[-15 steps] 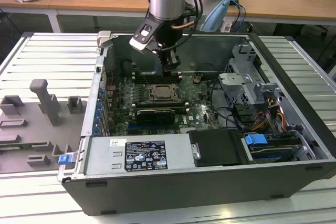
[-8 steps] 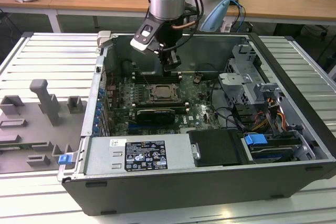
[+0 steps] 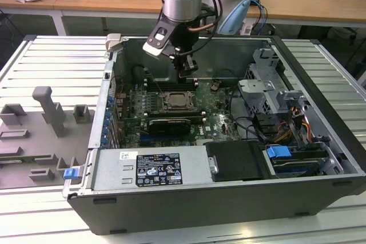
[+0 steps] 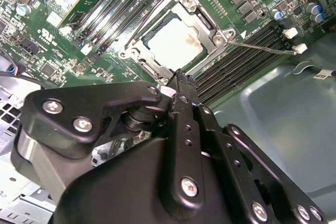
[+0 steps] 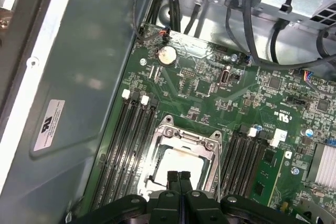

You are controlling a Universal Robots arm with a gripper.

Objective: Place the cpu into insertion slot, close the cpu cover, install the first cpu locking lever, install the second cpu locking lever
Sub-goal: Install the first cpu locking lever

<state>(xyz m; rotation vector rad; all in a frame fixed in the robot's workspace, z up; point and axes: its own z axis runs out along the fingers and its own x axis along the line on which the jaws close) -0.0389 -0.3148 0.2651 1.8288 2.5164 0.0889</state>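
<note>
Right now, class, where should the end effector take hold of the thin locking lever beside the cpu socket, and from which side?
Likely the free end of the locking lever, out over the memory slots. It is a thin rod running from a corner of the cpu cover, so that end offers clearance and leverage. Come from above, closing across the rod.

The cpu [image 5: 176, 159] has a pale, matt metal face, and the cpu cover [image 5: 189, 139] is shiny silvery metal. The gripper [image 5: 178, 174] looks matt black, the motherboard [image 5: 210, 85] is slightly glossy green, and the case [image 5: 89, 51] is dull grey sheet metal.
</note>
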